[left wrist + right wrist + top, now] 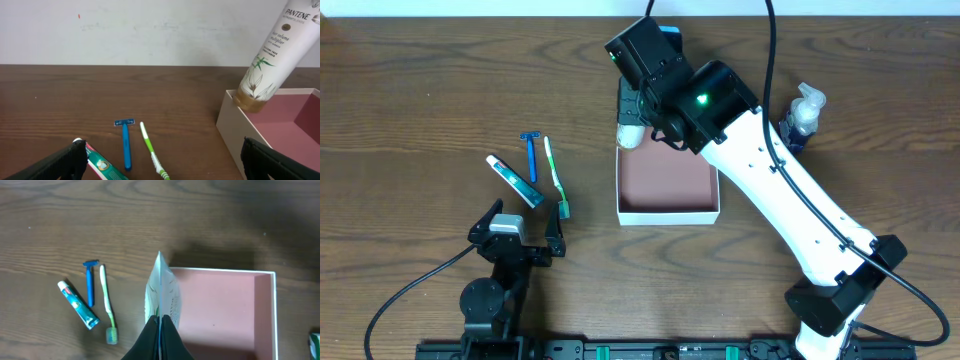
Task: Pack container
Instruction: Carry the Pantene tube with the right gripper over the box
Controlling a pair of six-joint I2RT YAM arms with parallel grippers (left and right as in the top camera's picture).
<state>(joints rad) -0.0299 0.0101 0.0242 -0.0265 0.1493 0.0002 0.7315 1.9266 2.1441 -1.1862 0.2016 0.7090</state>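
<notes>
The container (667,214) is a square white box with a reddish-brown inside, at mid table; it also shows in the left wrist view (235,125) and the right wrist view (225,305). My right gripper (160,326) is shut on the flat end of a white Pantene tube (274,50) that hangs cap down. Its gold cap is at the box's far left corner, by the rim (631,135). My left gripper (165,162) is open and empty, low near the table's front, left of the box (516,238).
Left of the box lie a toothpaste tube (513,181), a blue razor (531,155) and a green toothbrush (555,178). A pump bottle (802,112) stands right of the right arm. A dark shadow (625,100) lies behind the box.
</notes>
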